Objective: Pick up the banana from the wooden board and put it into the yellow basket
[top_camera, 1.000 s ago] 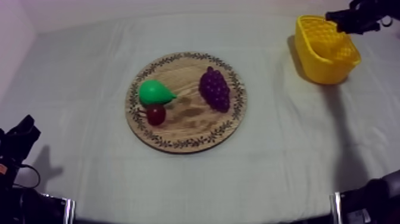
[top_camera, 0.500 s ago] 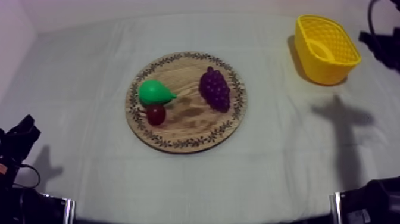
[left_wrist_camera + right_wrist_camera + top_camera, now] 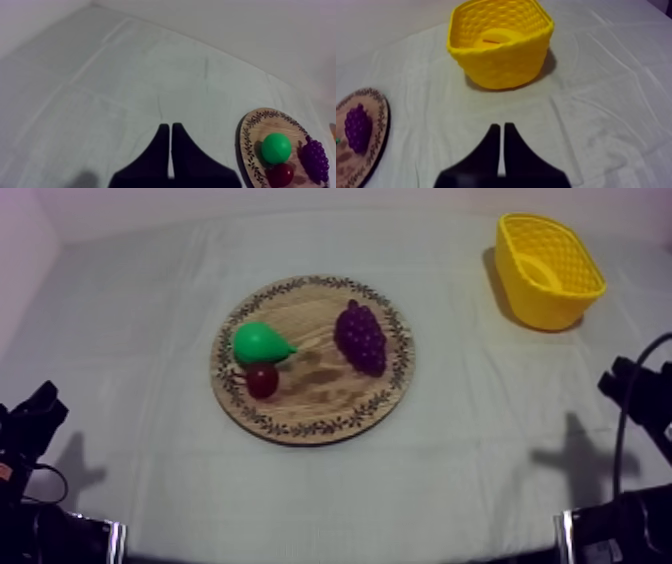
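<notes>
**Banana in basket, both grippers shut & empty**

L gripper point(image 3: 171, 126): fingers pressed together into a narrow wedge, nothing btwn them, over bare cloth point(image 3: 100, 90). R gripper point(image 3: 502, 127): same, fingers together, empty, over cloth just short of the yellow basket point(image 3: 503, 62).

Top view: L arm at near-left corner, R arm at right edge.

Mid table: wooden board point(image 3: 320, 393) w/ 3 fruit.
- Pear point(image 3: 260, 343) on the left half.
- Small red fruit point(image 3: 262, 379) touching the pear's near side.
- Grapes point(image 3: 361, 336) apart from those two, on the basket side.

Far right: basket upright, well apart from the board. Banana point(image 3: 497, 36) lies inside it, partly hidden by the wall.
</notes>
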